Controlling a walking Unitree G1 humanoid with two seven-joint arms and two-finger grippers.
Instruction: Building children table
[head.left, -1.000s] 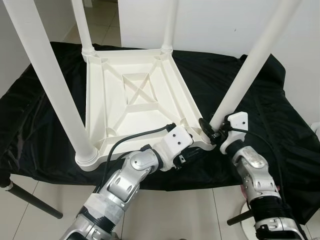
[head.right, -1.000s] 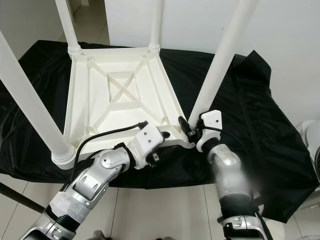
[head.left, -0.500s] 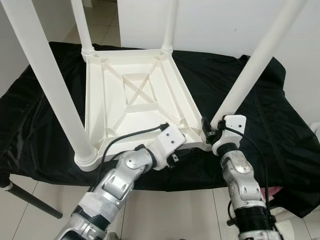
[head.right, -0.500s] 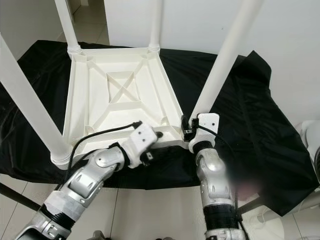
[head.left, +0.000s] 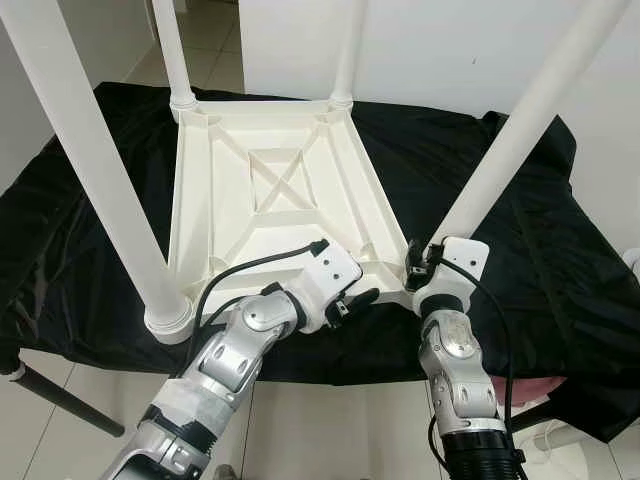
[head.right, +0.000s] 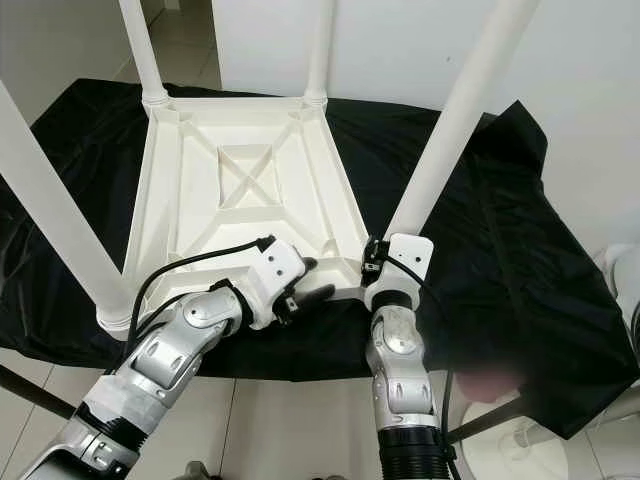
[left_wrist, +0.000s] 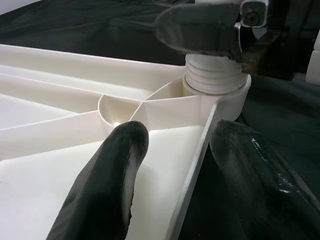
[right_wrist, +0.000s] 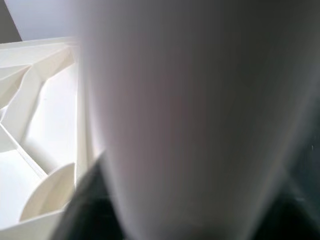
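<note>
While the white plastic children's tabletop (head.left: 270, 200) is lying upside down on the black cloth-covered bench (head.left: 520, 250), filling the centre of the head views, all 4 white round plastic legs are standing up out of its corner sockets. 2 are rising at the upper centre of the frame, 1 thick leg (head.left: 90, 170) is crossing the left side, and the 4th leg (head.left: 510, 140) is slanting up toward the upper right.

At the lower centre, the left gripper (head.left: 358, 297) is sitting spread apart over the near rim of the tabletop, 1 black finger (left_wrist: 107, 180) inside the rim and the other outside it, neither pressing on the plastic as far as the wrist view shows. Just to its right, the right gripper (head.left: 412, 268) is sitting at the base of the slanting leg; its wrist view is looking straight up a blurred white shaft, with dark finger shapes on both sides, so it is apparently clamping that leg.

Judging by the threaded collar (left_wrist: 212, 75) showing above the near socket (a few ridges are exposed), this last leg is probably not fully seated, so tightening it and turning the table upright are seemingly what is left.
</note>
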